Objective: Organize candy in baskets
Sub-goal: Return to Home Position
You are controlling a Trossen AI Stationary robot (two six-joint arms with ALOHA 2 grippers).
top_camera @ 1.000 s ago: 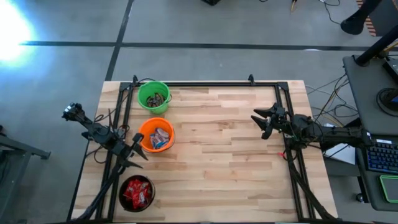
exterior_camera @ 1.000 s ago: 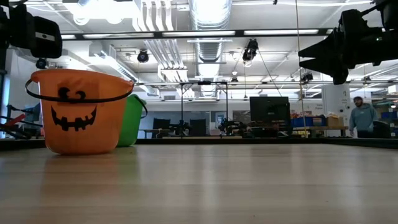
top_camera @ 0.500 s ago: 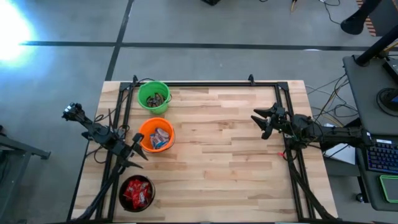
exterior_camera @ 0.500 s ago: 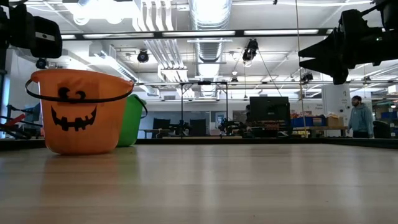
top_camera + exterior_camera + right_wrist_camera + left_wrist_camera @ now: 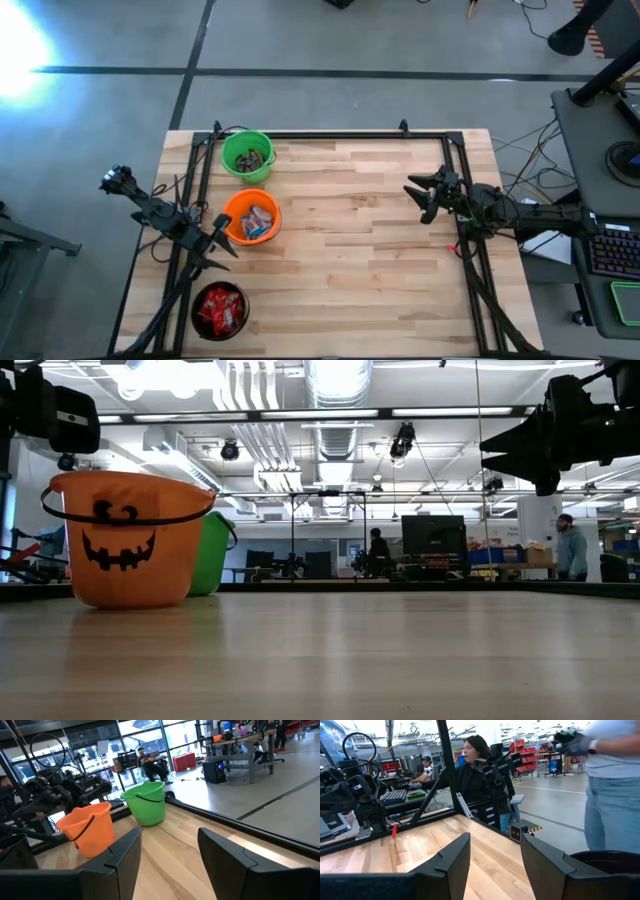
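Note:
Three baskets stand on the table's left side. The green one (image 5: 247,156) holds dark brown candy, the orange one (image 5: 252,216) blue-and-white candy, and the black one (image 5: 220,309) red candy. My left gripper (image 5: 222,240) hovers open between the orange and black baskets, level, with nothing between its fingers (image 5: 455,862). The black basket's rim (image 5: 610,859) shows beside it. My right gripper (image 5: 416,198) hangs open and level over the table's right side. It faces the orange basket (image 5: 90,827) and the green basket (image 5: 147,802) from across the table.
Bare wood (image 5: 350,250) lies between the baskets and my right gripper. A black frame (image 5: 330,135) runs along the table's far and side edges. A person (image 5: 615,785) stands close to the table, and others show farther off in the room (image 5: 570,550).

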